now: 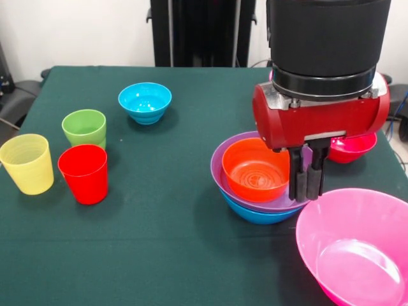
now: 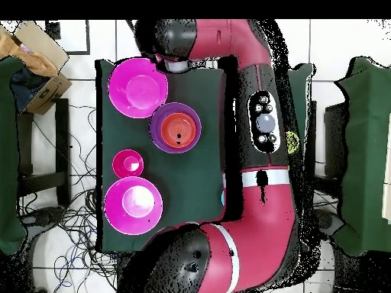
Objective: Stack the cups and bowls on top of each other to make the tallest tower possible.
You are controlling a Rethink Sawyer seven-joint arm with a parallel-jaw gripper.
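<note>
My gripper [image 1: 306,196] hangs at the right side of the tower [image 1: 258,191], a blue bowl holding a purple bowl [image 2: 176,127] with an orange bowl [image 1: 256,169] inside. Its dark fingers [image 1: 297,172] stand close together, shut, with nothing seen between them. The tips are well above the purple rim and the far rim of a big pink bowl [image 1: 357,248] at the front right. A crimson bowl [image 1: 352,148] sits behind the gripper. The cyan bowl [image 1: 145,102] is at the back left. The yellow cup [image 1: 27,163], red cup [image 1: 83,173] and green cup [image 1: 84,127] stand upright at the left.
From overhead, a second big pink bowl [image 2: 134,204] lies beside the crimson bowl [image 2: 126,162] near the robot's base. The arm [image 2: 252,114] covers the table's right half there and hides the cups. The green table [image 1: 159,217] ends just past the near pink bowl.
</note>
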